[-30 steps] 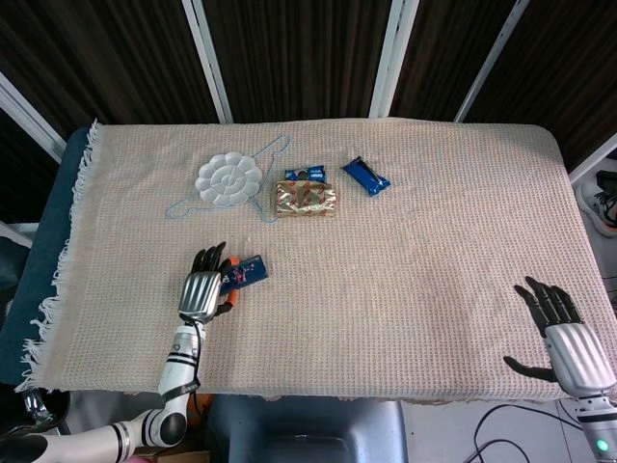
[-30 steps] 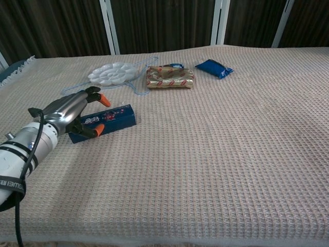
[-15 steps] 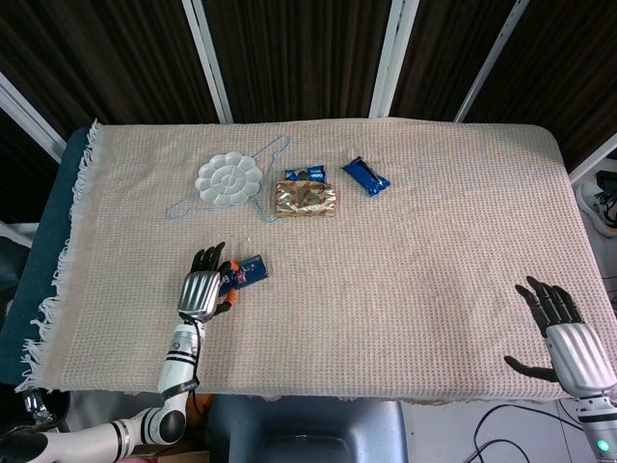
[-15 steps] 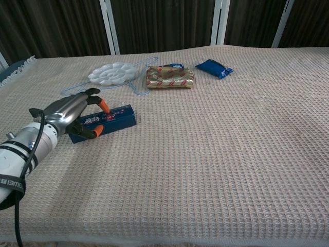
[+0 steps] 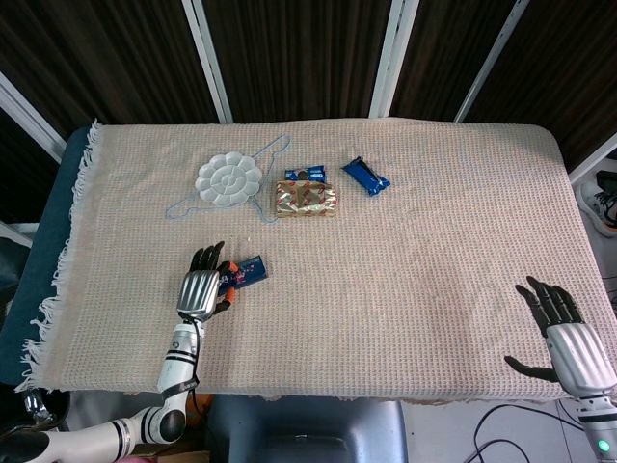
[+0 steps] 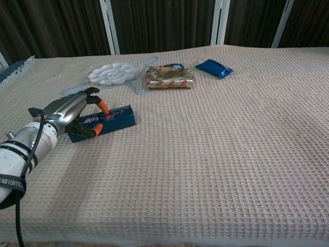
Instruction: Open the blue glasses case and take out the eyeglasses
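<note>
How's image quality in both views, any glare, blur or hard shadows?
Head view: even light, sharp, no glare; faint soft shadow under the left hand. Chest view: sharp on the blue case and far wrappers; the near left forearm looks large from closeness; the right hand is out of that frame.

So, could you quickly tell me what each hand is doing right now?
Left hand: fingers closed around one end of the blue glasses case.
Right hand: open, fingers spread, holding nothing, near the table's edge.
</note>
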Motion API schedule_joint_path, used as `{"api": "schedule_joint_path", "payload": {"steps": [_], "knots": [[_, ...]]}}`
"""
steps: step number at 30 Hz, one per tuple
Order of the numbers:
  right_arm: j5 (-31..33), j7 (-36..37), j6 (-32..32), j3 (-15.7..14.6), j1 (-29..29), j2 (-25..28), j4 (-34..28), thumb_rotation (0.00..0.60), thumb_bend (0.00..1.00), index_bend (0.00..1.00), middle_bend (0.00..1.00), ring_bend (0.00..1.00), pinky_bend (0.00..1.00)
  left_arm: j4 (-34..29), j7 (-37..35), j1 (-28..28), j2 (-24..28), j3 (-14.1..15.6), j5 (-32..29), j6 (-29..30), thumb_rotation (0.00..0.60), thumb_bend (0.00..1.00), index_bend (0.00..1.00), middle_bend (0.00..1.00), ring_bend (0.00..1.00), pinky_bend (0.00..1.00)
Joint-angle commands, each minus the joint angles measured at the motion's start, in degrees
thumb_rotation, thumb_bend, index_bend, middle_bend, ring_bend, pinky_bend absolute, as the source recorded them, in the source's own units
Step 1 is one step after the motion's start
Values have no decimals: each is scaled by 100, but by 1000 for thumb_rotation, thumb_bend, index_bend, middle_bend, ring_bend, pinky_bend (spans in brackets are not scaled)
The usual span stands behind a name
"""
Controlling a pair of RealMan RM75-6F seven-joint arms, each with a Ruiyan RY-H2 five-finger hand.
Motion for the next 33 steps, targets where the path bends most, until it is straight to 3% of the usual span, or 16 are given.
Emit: {"api": "schedule_joint_path", "payload": {"steps": [1, 8, 16, 18, 22, 25, 30, 33], "knots": [[0, -8, -5, -1, 1, -1, 1, 600, 176, 0, 0, 0, 0, -11, -22, 0, 14, 6, 28, 24, 600, 449, 464, 33, 0, 0], [-5, -17, -14, -4, 3, 1, -4, 600, 176, 0, 0, 0, 0, -21, -303, -16, 56, -86, 132, 112, 600, 462, 484, 58, 0, 0], [12, -16, -15, 4, 1, 2, 3, 600, 176, 0, 0, 0, 0, 586, -399, -274, 59, -440, -162, -199, 600, 442, 452, 60, 0, 0], [28, -42, -34, 9, 8, -4, 2, 600, 176, 0, 0, 0, 0, 782, -412, -351, 67, -560, -304, -313, 600, 439, 396, 57, 0, 0], [53, -79, -55, 17, 16, -11, -6, 600, 176, 0, 0, 0, 0, 1077, -329, -446, 100, -714, -550, -436, 600, 430, 152, 36, 0, 0], [42, -97, -60, 10, 16, -12, -15, 600, 176, 0, 0, 0, 0, 1234, -265, -480, 158, -794, -701, -479, 600, 421, 59, 9, 0, 0], [10, -112, -41, -2, 8, -21, -20, 600, 176, 0, 0, 0, 0, 873, -398, -290, 497, -742, -711, -419, 600, 421, 59, 0, 0, 0], [-10, -124, -38, -10, 8, -31, -22, 600, 177, 0, 0, 0, 0, 402, -490, -70, 784, -534, -444, -178, 600, 438, 131, 0, 0, 0]]}}
